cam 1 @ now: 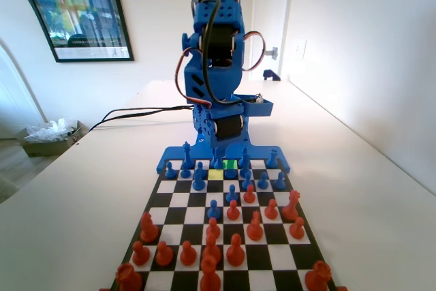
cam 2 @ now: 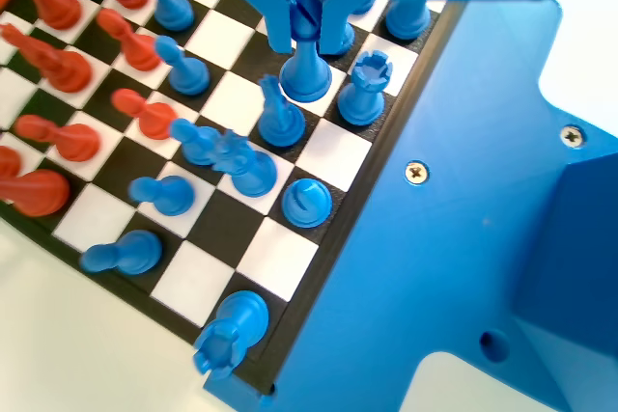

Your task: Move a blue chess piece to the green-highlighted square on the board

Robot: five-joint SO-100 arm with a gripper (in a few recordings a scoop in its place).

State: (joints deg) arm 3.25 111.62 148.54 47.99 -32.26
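My gripper [cam 2: 307,38] is down at the back rows of the board [cam 2: 333,151], its jaws closed on either side of the head of a tall blue chess piece [cam 2: 305,74] with a cross on top. The piece hangs upright with its base clear of the board. In the fixed view the gripper [cam 1: 219,157] sits low at the far end of the board [cam 1: 184,199], over the piece. The green-highlighted square [cam 1: 231,165] glows just to its right in the back row. A yellow-lit square [cam 1: 215,174] lies one row nearer, to the left of it.
Blue pieces crowd round the held one: a rook [cam 2: 365,89], a bishop [cam 2: 280,118], a knight [cam 2: 243,163] and several pawns. Orange-red pieces [cam 1: 235,250] fill the near half of the board. The board's blue frame [cam 1: 170,159] runs along the far end.
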